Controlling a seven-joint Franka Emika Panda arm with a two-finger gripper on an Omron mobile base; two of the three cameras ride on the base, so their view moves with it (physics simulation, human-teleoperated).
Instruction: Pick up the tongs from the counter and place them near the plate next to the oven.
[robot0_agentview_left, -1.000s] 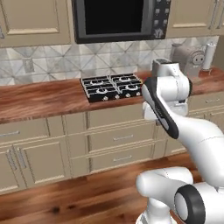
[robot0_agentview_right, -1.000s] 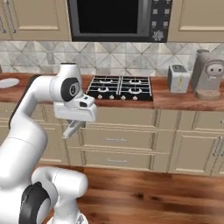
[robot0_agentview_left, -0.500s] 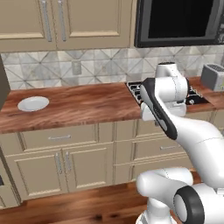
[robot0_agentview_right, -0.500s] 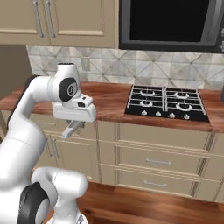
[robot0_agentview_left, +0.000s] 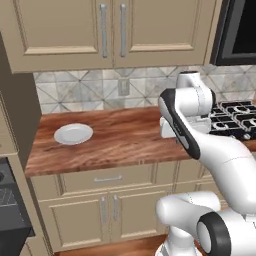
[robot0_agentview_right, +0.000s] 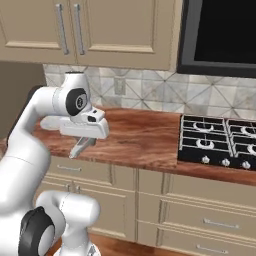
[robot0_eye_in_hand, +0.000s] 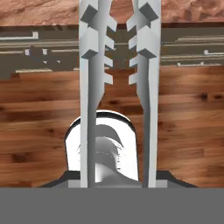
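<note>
The gripper (robot0_agentview_right: 80, 148) holds nothing; its slim silver metal fingers hang down over the cabinet fronts. The small round white plate (robot0_agentview_left: 73, 134) sits well apart on the shiny red-brown wooden tabletop (robot0_agentview_left: 120, 145), past the gripper's far side.

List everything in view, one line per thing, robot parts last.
plate: one, white, left part of the counter
counter: one, reddish-brown wood grain, over beige cabinets
stovetop: one, black with grates, right end of the counter
wall cabinets: two doors, beige, above the counter
oven: one, dark, low at the far left
outlet: one, light, on the tiled backsplash
arm: one, white with dark joints
gripper: one, open and empty
</note>
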